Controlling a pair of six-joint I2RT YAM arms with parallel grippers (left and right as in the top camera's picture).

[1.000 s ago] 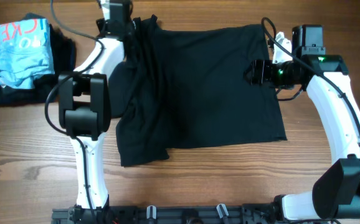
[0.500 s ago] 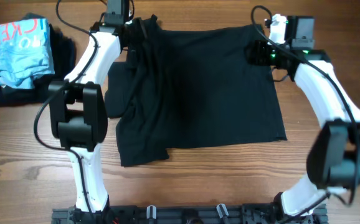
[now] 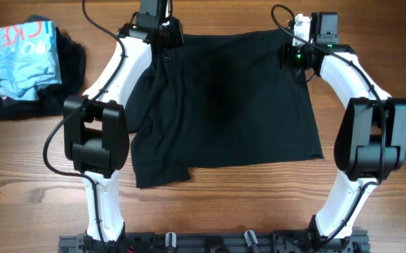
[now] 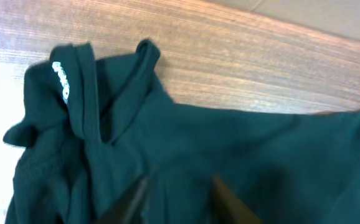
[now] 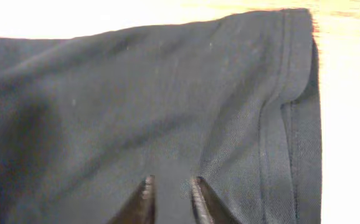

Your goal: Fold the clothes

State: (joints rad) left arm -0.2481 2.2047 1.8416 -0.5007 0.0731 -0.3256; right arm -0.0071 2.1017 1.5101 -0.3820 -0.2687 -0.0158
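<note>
Wooden bench: black T-shirt spread centre-far; dark clothing heap far left, light-blue garment on top.

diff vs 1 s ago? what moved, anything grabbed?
Both arms swung to the far edge of the black T-shirt. The left gripper moved inward onto the cloth near the collar, and the right gripper moved up to the far right corner. Both jaws have narrowed over the cloth, but a firm pinch is not clear. The shirt's body and the light-blue garment stayed put.

a robotics lab: two arms at a wooden table.
</note>
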